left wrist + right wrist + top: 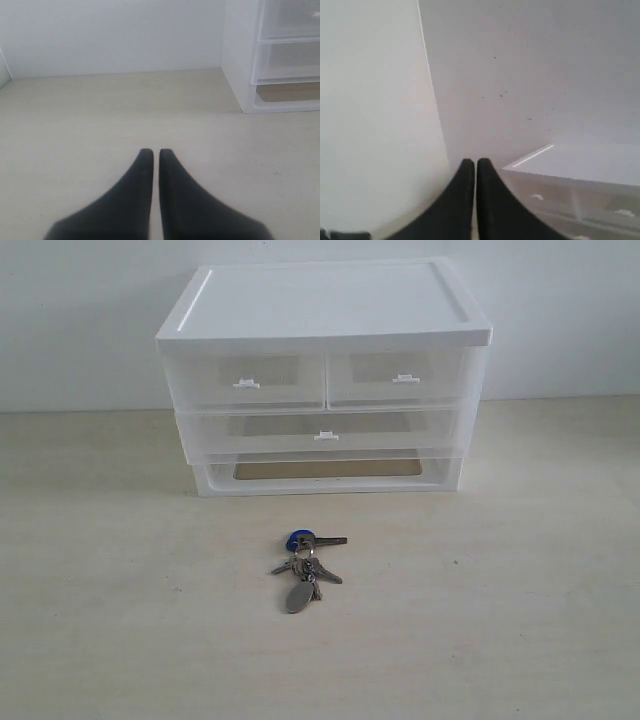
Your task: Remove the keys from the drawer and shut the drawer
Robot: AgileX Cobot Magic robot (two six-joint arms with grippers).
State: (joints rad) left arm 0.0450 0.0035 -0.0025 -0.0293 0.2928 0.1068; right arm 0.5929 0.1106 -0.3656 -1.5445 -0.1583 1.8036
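White plastic storage unit (322,298) w/ flat, lipped lid sits at back-centre of a pale wood-grain table (120,630), in front of a plain white wall (70,310). Its upper-L drawer (245,380) and the full-width drawer (320,430) below are both pushed in, w/ translucent fronts and a small white tab handle each. Btm slot (325,469) is open-fronted, tan surface showing thru.

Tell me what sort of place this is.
Likely a bare test bench, not a lived-in room: a pale tabletop against a plain white wall, carrying a small white drawer unit and a bunch of keys.
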